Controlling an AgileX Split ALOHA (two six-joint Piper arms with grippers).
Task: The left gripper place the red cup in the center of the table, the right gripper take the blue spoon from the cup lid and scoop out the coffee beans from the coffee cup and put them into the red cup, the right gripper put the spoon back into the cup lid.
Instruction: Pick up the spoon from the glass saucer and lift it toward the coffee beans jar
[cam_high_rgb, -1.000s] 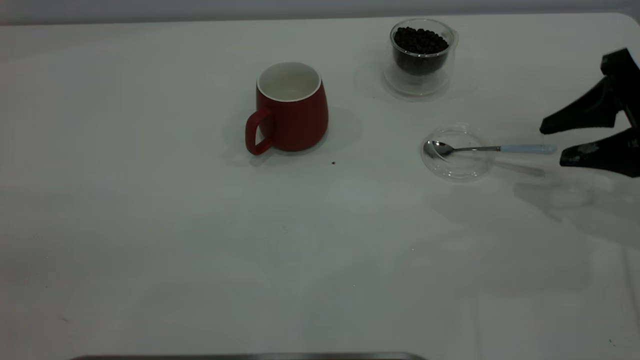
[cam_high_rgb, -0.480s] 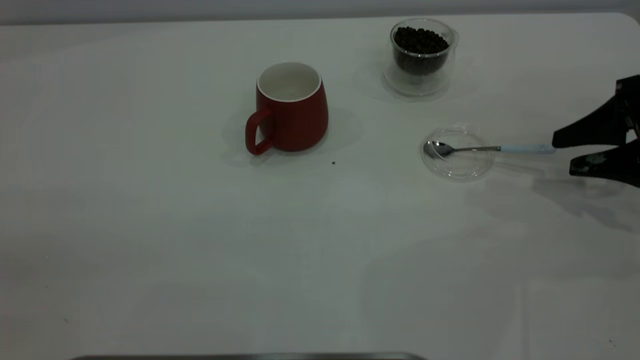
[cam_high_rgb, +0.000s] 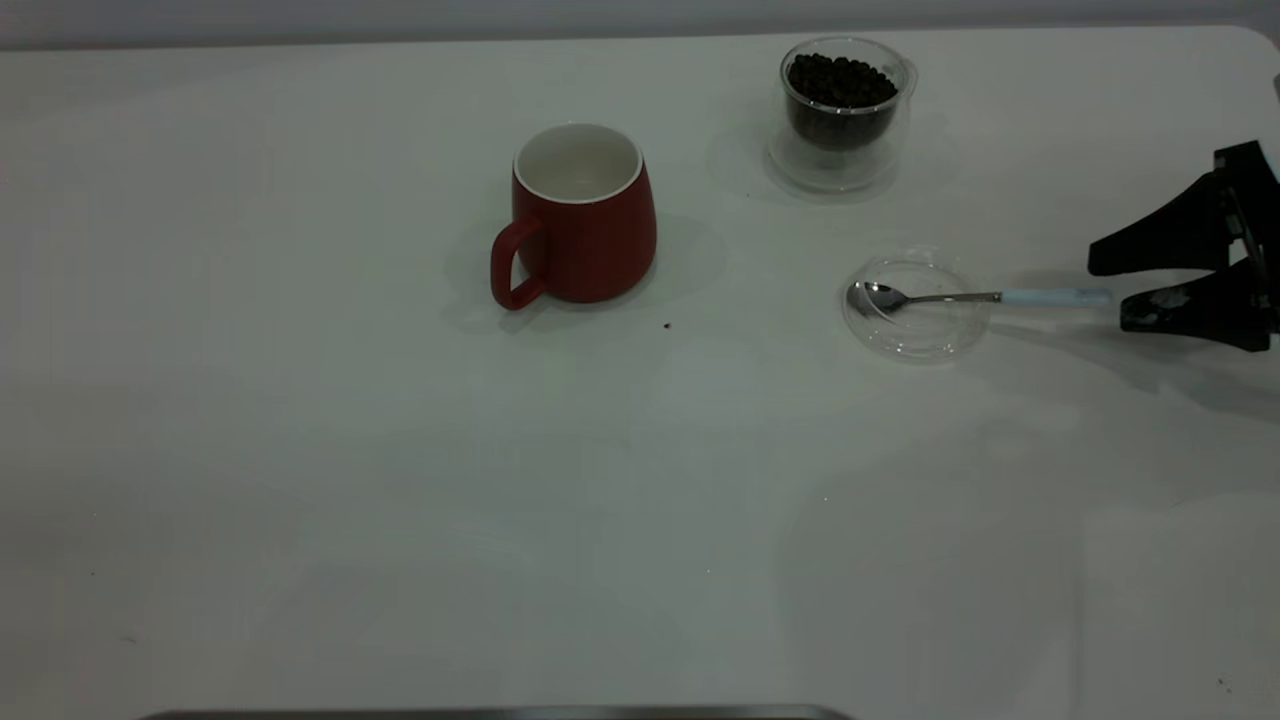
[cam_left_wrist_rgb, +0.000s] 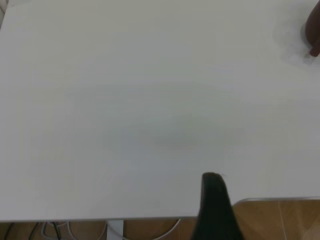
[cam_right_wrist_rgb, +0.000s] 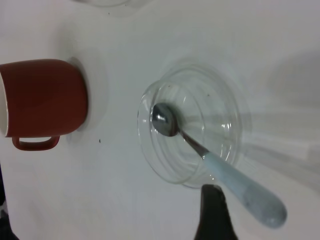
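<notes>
The table (cam_high_rgb: 300, 500) carries the red cup (cam_high_rgb: 583, 215) at upper centre. At right, the blue spoon (cam_high_rgb: 985, 297) rests bowl-in the cup lid (cam_high_rgb: 915, 306), handle pointing right at the right tool (cam_high_rgb: 1105, 290), spread wide just beyond its tip; left tool unseen

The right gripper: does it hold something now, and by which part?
Nothing is held. The right gripper is open just beyond the handle end of the blue spoon.

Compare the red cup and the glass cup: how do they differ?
The red cup is opaque, the glass cup clear. The red cup looks empty; the glass cup holds coffee beans. The red cup shows a loop handle; none is visible on the glass cup. Both stand upright on the table.
</notes>
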